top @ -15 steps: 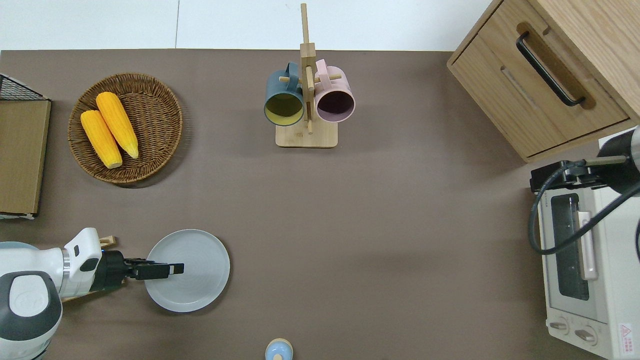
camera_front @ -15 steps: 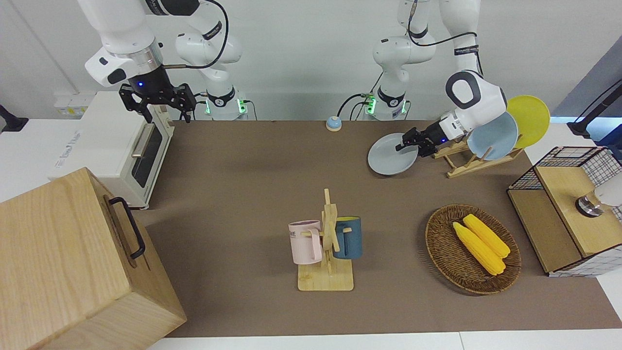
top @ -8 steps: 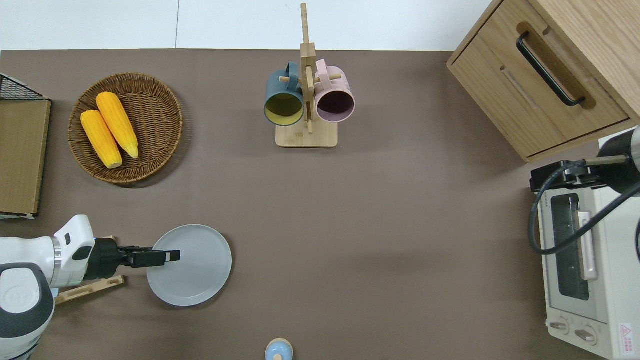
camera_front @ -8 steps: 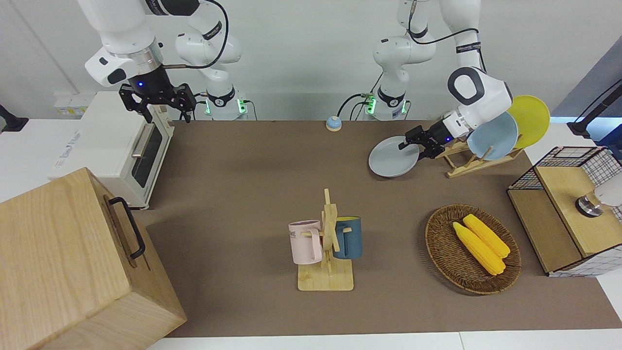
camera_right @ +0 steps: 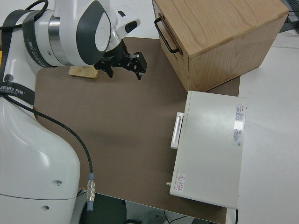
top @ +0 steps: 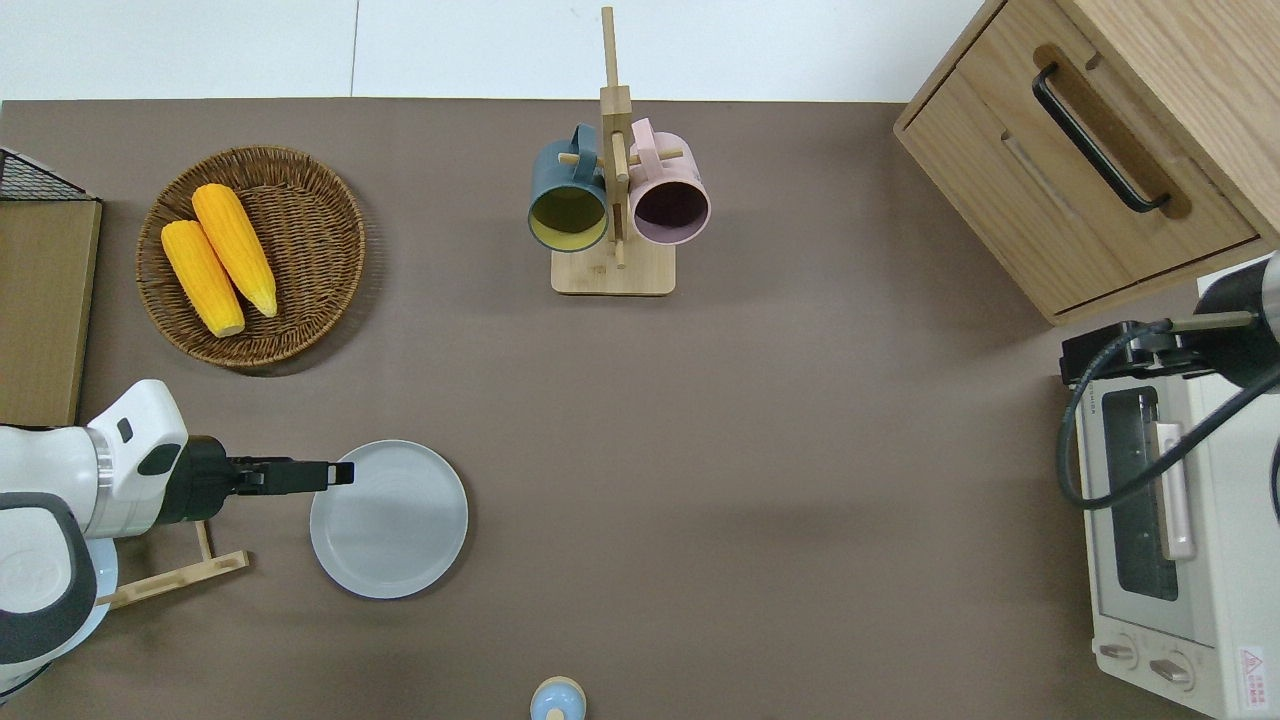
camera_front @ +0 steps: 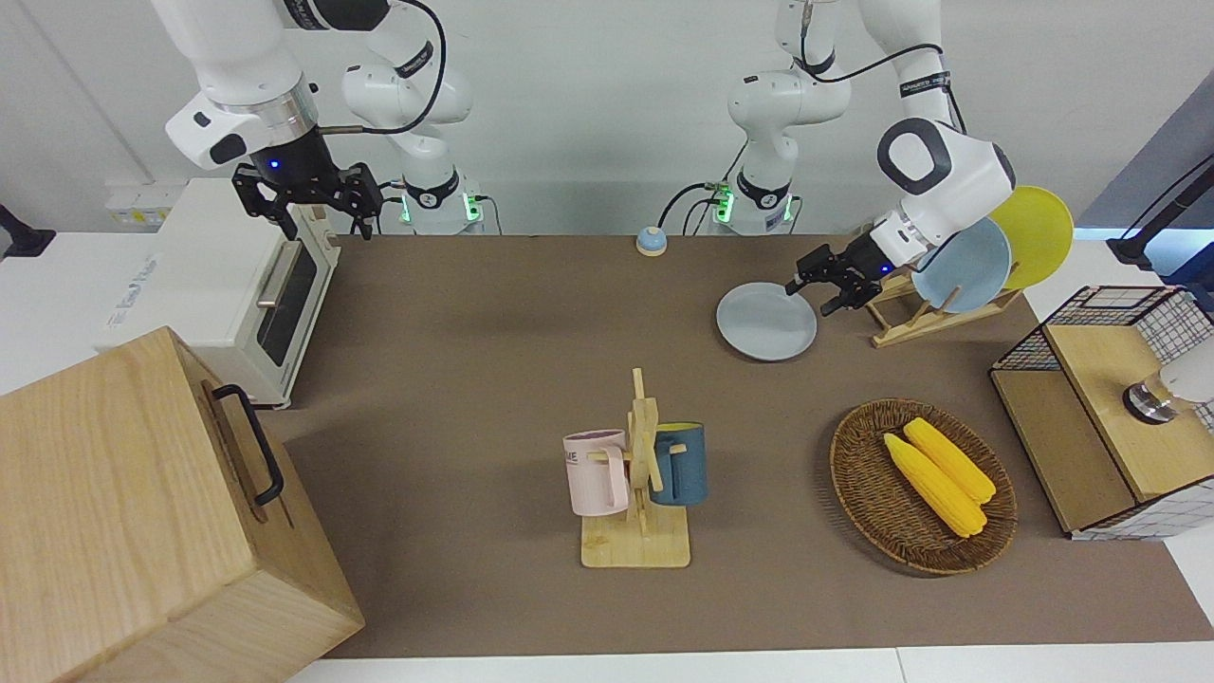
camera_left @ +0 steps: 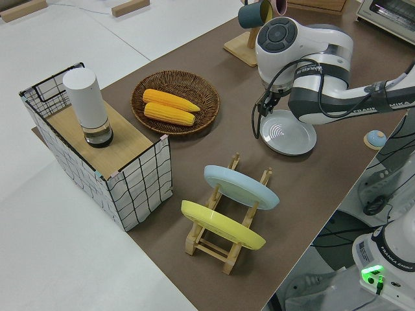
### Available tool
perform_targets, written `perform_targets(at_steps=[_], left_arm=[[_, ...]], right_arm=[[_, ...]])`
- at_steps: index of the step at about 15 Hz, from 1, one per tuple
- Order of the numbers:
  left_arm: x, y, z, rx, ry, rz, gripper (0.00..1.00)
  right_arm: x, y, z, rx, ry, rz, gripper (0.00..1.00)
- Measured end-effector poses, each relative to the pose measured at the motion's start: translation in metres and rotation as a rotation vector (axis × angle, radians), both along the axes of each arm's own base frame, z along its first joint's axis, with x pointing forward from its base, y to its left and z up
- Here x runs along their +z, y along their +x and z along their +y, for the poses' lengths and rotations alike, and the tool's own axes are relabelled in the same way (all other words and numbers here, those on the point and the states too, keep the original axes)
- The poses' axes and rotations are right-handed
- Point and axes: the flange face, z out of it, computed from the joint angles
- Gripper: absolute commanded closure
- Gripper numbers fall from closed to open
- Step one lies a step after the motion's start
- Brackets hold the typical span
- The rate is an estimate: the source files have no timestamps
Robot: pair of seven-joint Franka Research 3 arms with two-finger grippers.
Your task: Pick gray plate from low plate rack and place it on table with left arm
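On the tabletop [top: 760,450] beside the low plate rack [top: 175,575] lies the gray plate [top: 389,520], flat; the left gripper [top: 335,473], fingers spread, hovers over its rim. Right arm parked.

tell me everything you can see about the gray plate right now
The gray plate is round, pale gray, smooth and matte, with a low raised rim and faint concentric rings in its well. It lies flat and face up on the table, out of the low plate rack, which stands beside it toward the left arm's end. The left claw is open at the plate's rim, on the rack's side, not gripping it. Nothing lies on the plate.
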Motion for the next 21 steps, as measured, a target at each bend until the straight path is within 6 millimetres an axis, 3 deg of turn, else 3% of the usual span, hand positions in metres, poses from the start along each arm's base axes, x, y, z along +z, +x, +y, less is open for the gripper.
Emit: perform_targets(at_steps=[3, 9, 15, 21], left_arm=[[0.023, 0.011, -0.011, 0.022, 0.061, 0.012, 0.01], [0.099, 0.025, -0.038, 0.058, 0.239, 0.067, 0.01], [0.152, 0.025, -0.033, 0.04, 0.375, 0.092, 0.01], [0.17, 0.023, -0.028, 0.031, 0.437, 0.096, 0.0]], right_arm=[[0.0, 0.0, 0.0, 0.0, 0.0, 0.0, 0.017], [0.0, 0.0, 0.0, 0.0, 0.0, 0.0, 0.017], [0.0, 0.0, 0.0, 0.0, 0.0, 0.0, 0.017], [0.0, 0.0, 0.0, 0.0, 0.0, 0.0, 0.017]])
